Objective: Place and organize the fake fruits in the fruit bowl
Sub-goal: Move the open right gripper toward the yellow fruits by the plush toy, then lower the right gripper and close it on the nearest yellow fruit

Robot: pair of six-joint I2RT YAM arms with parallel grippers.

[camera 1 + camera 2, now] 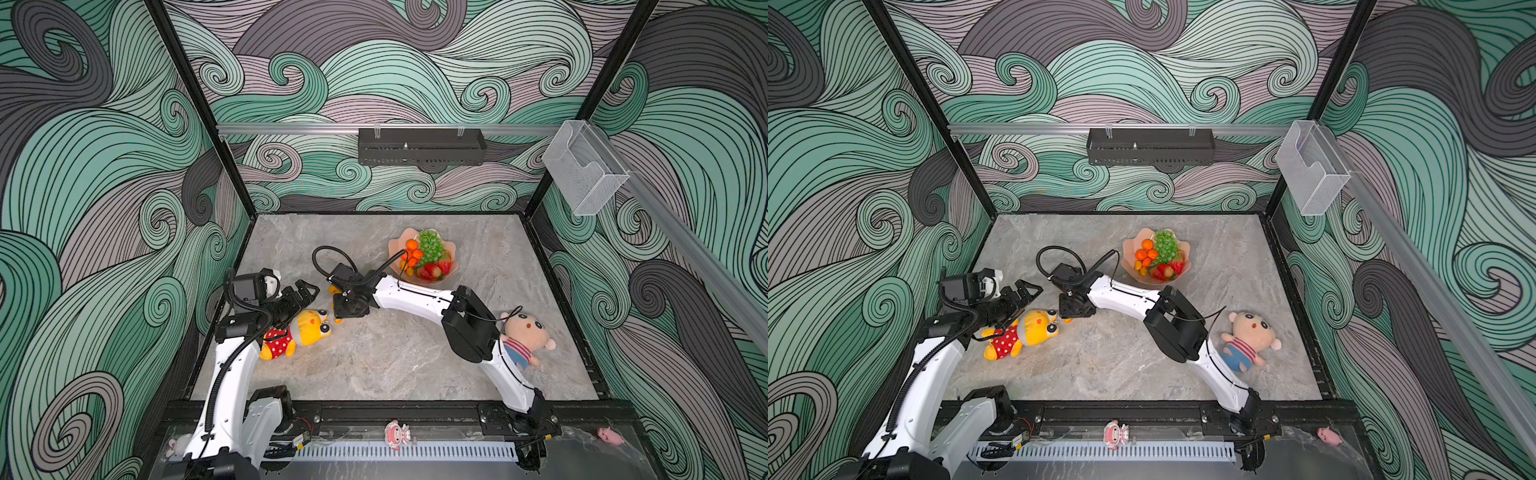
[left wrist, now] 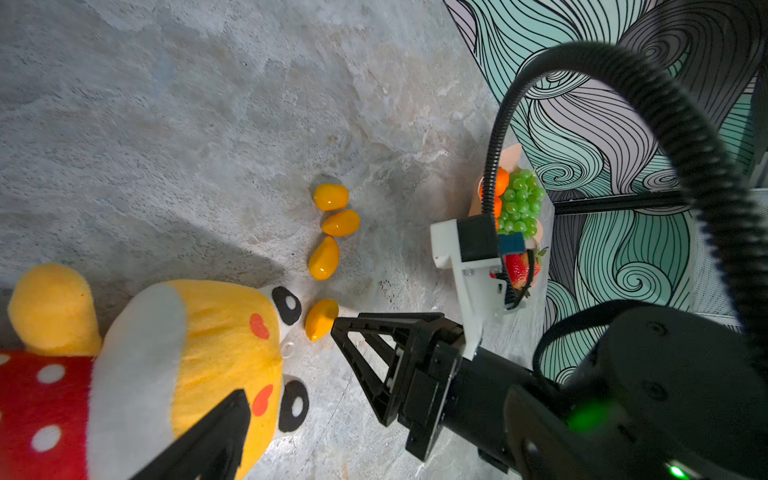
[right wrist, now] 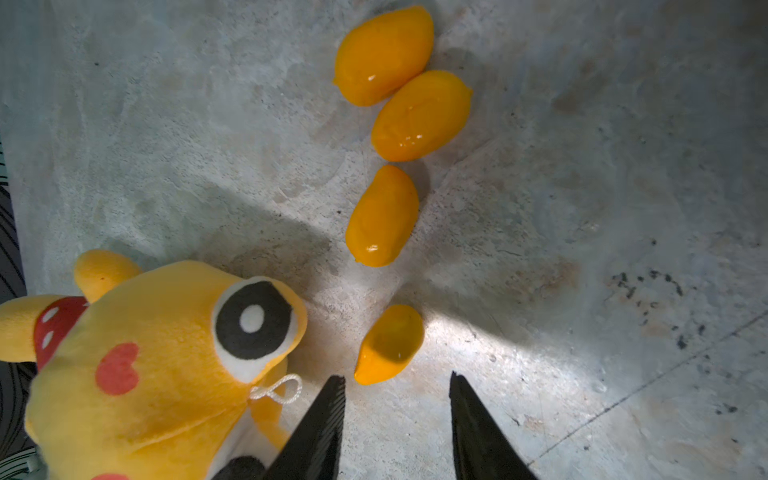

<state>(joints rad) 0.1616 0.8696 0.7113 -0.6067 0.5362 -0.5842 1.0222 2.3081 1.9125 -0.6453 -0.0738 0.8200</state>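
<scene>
Right pincer open, tips just short of the kumquat beside the plush — likely placed to straddle it for the bowl.

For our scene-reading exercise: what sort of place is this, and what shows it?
Probably a robot test cell: two arms mounted at a stone-look table, wave-patterned panels walling it in, a fruit bowl and plush toys as props.

Right gripper jaws apart and empty, tips just at the near end of the nearest kumquat on the grey marbled table, three more kumquats in a line beyond, farthest two touching, yellow plush toy head just beside.
</scene>
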